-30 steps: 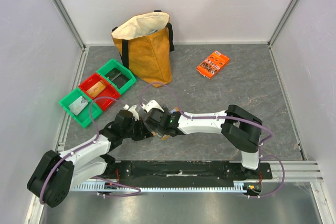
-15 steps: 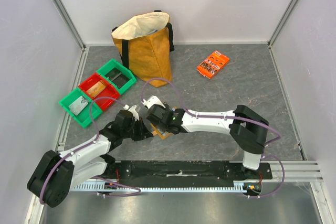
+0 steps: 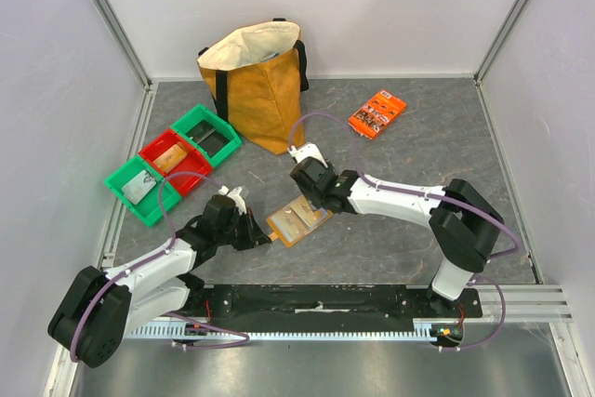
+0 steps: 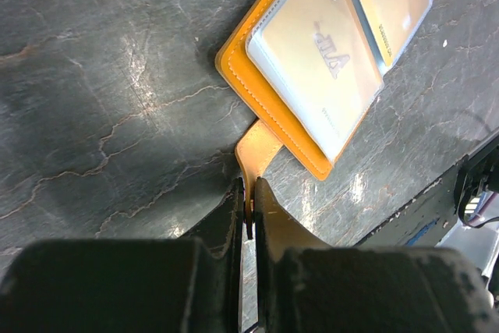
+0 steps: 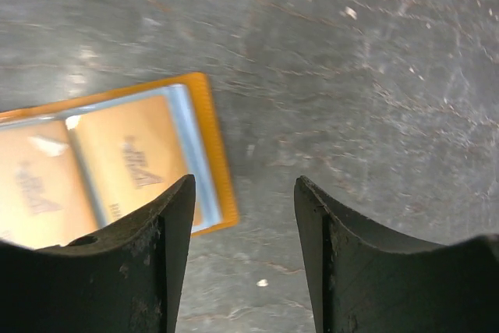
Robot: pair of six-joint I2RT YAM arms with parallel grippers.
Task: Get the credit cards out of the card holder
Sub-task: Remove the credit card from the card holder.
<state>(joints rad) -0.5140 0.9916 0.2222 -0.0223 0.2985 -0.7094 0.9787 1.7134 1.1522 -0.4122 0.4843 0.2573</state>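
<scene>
The card holder (image 3: 297, 221) is laid open on the counter (image 3: 418, 155), front of centre. Its near-left tab is pinched between the left fingers (image 4: 273, 228). The right fingers (image 5: 168, 247) are positioned just beyond its right end. A tote bag (image 3: 260, 95) is placed behind, bins (image 3: 172, 163) left, a packet (image 3: 376, 113) rear right.

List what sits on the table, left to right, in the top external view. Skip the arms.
near green bin → red bin → far green bin → tote bag → card holder → orange packet
</scene>
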